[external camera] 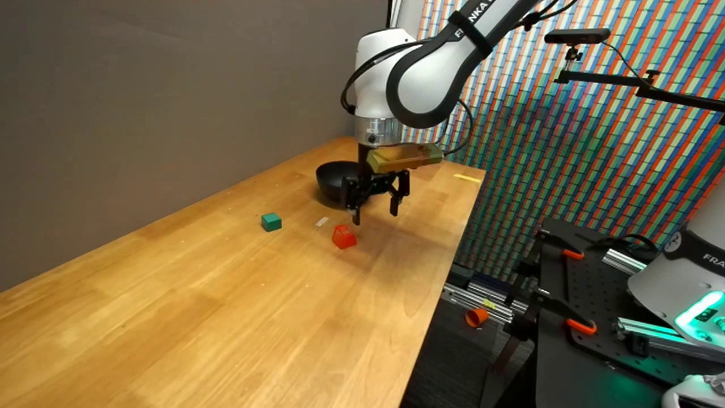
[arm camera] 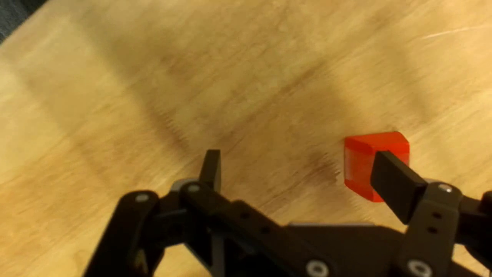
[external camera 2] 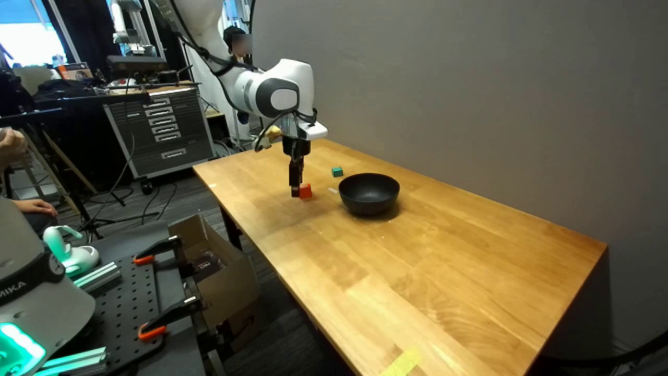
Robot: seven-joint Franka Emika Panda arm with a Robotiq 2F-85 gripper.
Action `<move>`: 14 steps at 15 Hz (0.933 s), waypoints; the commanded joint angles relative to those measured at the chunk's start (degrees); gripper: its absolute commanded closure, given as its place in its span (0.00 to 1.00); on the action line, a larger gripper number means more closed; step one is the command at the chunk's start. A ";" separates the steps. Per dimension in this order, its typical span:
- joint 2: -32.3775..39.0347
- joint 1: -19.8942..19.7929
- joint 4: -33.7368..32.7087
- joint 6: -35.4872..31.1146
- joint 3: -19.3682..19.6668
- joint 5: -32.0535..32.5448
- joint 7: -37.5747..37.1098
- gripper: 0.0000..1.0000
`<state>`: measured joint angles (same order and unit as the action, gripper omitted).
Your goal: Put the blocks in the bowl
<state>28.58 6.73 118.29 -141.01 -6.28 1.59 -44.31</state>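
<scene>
The red block [external camera: 344,237] sits on the wooden table and also shows in an exterior view [external camera 2: 306,191]. The green block [external camera: 271,221] lies apart from it, nearer the wall, and also shows in an exterior view [external camera 2: 337,171]; it is out of the wrist view. The black bowl [external camera 2: 369,194] stands upright; in an exterior view [external camera: 331,180] my gripper partly hides it. My gripper [external camera: 375,214] points down above the table, open and empty. In the wrist view the gripper [arm camera: 298,165] has its right finger overlapping the red block [arm camera: 357,165]; the left finger is over bare wood.
The wooden table [external camera: 226,317] runs along a grey wall [external camera 2: 469,104]. A small pale strip [external camera: 322,221] lies between the blocks. Yellow tape [external camera 2: 402,363] marks one table end. A cardboard box [external camera 2: 224,287] stands on the floor beside the robot's base.
</scene>
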 commanded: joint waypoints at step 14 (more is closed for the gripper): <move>15.70 5.19 -20.95 7.75 2.48 -7.04 4.00 0.32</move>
<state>42.74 10.51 100.30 -135.11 -5.39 -4.25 -41.81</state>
